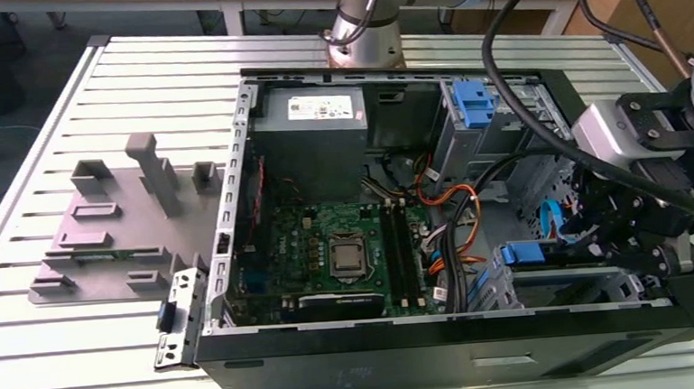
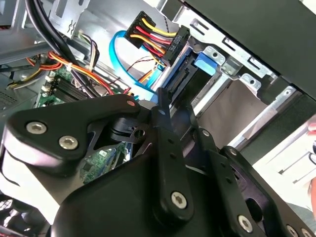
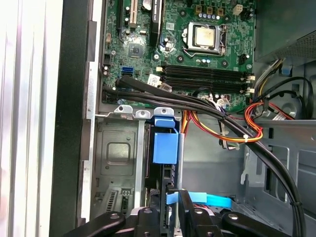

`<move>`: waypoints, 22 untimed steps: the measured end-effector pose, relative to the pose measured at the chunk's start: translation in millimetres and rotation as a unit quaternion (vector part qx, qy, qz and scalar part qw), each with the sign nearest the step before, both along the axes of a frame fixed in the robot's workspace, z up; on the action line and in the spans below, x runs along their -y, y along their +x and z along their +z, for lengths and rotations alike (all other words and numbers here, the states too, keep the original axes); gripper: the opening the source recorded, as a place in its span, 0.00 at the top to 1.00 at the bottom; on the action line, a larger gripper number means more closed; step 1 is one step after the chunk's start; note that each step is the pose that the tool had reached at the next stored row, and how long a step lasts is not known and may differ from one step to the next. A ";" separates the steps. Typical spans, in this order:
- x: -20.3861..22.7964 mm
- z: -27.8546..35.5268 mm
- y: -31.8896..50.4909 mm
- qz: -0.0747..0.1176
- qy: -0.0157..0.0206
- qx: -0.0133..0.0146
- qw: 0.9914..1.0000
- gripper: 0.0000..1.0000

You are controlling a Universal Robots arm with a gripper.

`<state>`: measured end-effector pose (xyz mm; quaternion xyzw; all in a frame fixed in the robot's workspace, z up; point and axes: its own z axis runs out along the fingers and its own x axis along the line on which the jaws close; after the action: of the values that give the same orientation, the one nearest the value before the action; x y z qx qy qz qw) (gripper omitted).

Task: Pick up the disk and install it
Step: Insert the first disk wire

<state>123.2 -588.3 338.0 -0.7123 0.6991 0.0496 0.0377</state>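
The disk point(image 3: 165, 146) stands edge-on in the drive bay at the case's front corner, and its blue plastic end point(image 2: 205, 64) shows between the bay's metal rails. In the exterior view that blue end point(image 1: 524, 254) lies low in the case on the exterior view's right. My gripper point(image 3: 171, 191) is right behind the disk with its black fingers part open, the tips point(image 2: 161, 100) pointing at the disk's rear edge beside a blue data cable. Whether the tips touch the disk is hidden. The gripper body point(image 1: 624, 223) hangs over the case's right wall.
The open computer case point(image 1: 239, 165) lies on a slatted metal table point(image 1: 92, 355). Black and orange cable bundles point(image 3: 217, 111) run past the bay. A motherboard point(image 1: 326, 250), an upper blue latch point(image 1: 473, 102) and a grey fixture point(image 1: 120, 226) on the exterior view's left are nearby.
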 end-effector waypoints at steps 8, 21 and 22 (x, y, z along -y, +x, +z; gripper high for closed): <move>0.0 9.9 0.0 0.000 0.000 0.000 1.000 0.71; -0.8 10.0 4.4 0.000 0.000 0.000 1.000 0.71; -0.8 10.0 5.6 0.000 0.000 0.000 1.000 0.71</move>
<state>128.8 -587.4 347.9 -0.7123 0.6991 0.0495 0.0377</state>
